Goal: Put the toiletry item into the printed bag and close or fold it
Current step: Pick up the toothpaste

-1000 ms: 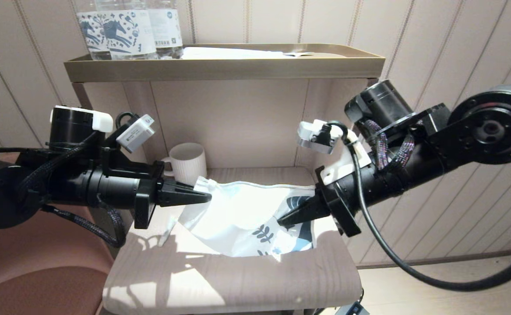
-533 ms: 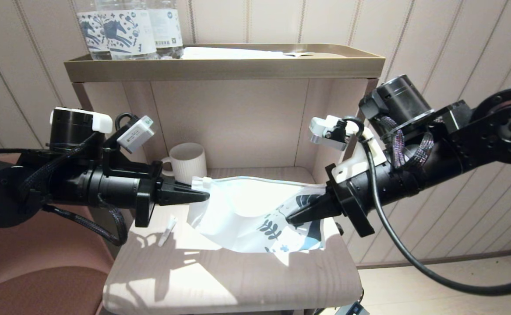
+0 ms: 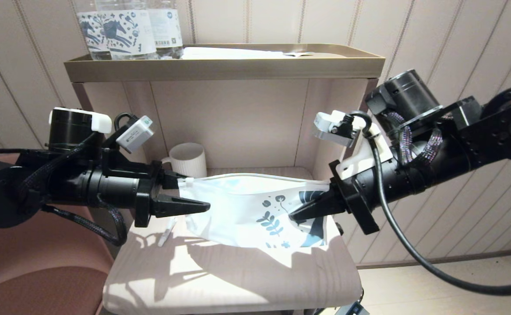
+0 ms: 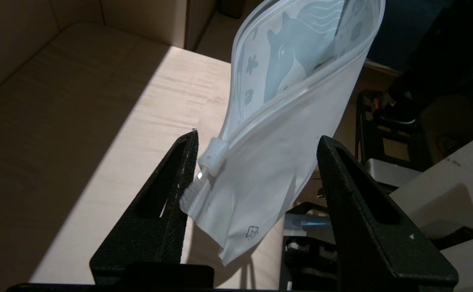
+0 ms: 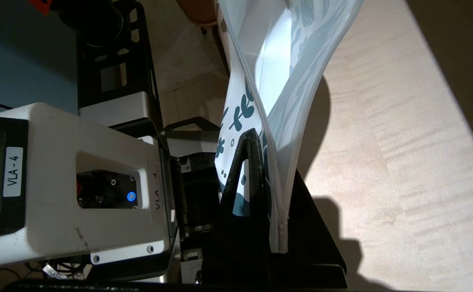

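The printed bag (image 3: 246,205) hangs stretched above the shelf, white with dark blue leaf print at its right end. My right gripper (image 3: 291,216) is shut on that printed end (image 5: 277,81), the bag's edge pinched between the fingers. At the bag's plain corner, my left gripper (image 3: 196,191) is open. In the left wrist view that corner (image 4: 285,134) lies loose between the spread fingers, and the zip slider (image 4: 212,156) touches one finger. The toiletry item (image 3: 166,232), a thin white stick, lies on the shelf below my left gripper.
A ribbed white mug (image 3: 188,159) stands at the back left of the shelf (image 3: 237,280). Above, a brass tray (image 3: 224,68) carries printed water bottles (image 3: 124,28). Side walls close the shelf in. A brown seat (image 3: 40,271) is at the left.
My left gripper has opened and let go of the bag's corner. My right gripper has drawn slightly right with the printed end, pulling the bag flatter.
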